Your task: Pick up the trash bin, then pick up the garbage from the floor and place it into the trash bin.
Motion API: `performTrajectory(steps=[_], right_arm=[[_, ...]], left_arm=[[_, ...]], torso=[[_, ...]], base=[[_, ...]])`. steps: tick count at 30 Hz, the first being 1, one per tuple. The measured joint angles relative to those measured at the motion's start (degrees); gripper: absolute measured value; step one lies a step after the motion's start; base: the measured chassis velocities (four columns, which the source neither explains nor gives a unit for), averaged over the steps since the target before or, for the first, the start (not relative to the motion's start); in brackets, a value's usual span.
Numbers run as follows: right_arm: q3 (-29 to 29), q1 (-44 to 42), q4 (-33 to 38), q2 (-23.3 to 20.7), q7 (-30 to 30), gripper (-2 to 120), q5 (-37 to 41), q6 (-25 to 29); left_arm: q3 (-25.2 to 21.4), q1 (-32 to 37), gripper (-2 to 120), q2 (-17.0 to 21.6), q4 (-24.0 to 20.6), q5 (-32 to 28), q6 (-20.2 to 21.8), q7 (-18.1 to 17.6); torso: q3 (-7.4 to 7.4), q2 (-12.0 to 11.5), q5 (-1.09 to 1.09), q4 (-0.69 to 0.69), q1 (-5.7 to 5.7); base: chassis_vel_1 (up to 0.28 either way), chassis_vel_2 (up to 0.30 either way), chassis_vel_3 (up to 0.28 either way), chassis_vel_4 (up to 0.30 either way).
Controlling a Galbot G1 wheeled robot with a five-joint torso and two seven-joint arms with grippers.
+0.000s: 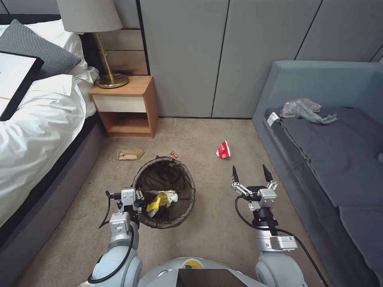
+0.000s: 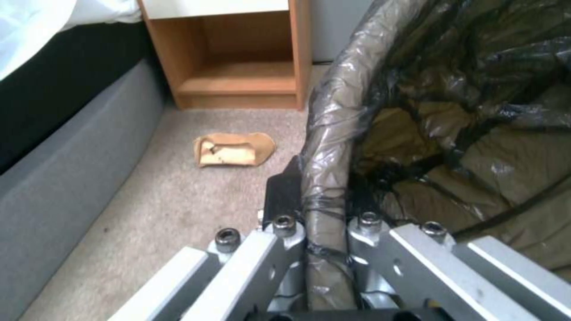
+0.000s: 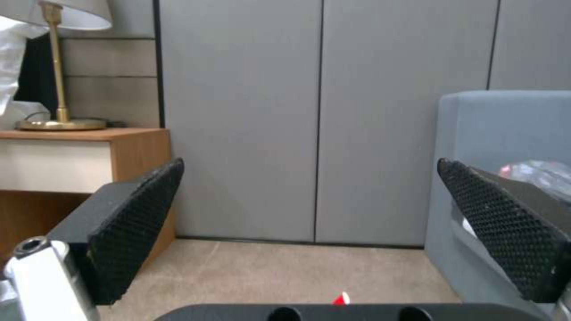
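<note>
The trash bin, lined with a dark bag, hangs just above the carpet. My left gripper is shut on its left rim; the left wrist view shows that gripper pinching the bagged rim. A yellow wrapper and white tissue lie inside. On the floor sit a crushed red-and-white cup, a tan flat packet and a tiny red scrap. My right gripper is open and empty, hovering short of the cup, whose tip peeks up.
A bed runs along the left. A wooden nightstand with a brass lamp stands at the back. A grey sofa with a plastic bag lines the right. Grey wall panels close the back.
</note>
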Motion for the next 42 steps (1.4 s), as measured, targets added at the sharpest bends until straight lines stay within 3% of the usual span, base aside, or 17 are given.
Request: performTrajectory(steps=[15,31,36,42], right_arm=[[0.1,1.8,-0.9,-0.2,-0.5,100,0.1,0.0],[0.8,7.7,-2.6,-1.5,-1.2,100,0.7,1.8],[0.9,11.7,-2.9,-2.6,-2.0,100,2.6,-0.4],[-0.4,22.5,-8.5,-5.8,-2.2,100,10.1,-9.2]], left_arm=[[-0.1,-0.1,0,-0.2,0.1,0.2,0.0,0.0],[0.1,0.1,0,-0.4,0.2,0.5,0.0,-0.1],[0.2,0.4,0,-0.4,0.1,0.8,0.0,-0.1],[0.5,1.4,0,-0.5,0.0,1.7,-0.2,-0.1]], torso=[[0.01,0.0,0.01,0.0,0.01],[0.01,0.0,0.01,-0.01,0.01],[0.0,0.0,0.01,0.0,0.01],[0.01,0.0,0.0,0.02,0.01]], base=[[-0.201,0.196,0.199,-0.187],[-0.1,0.112,0.102,-0.107],[0.0,0.0,0.0,0.0],[0.0,0.0,0.0,0.0]])
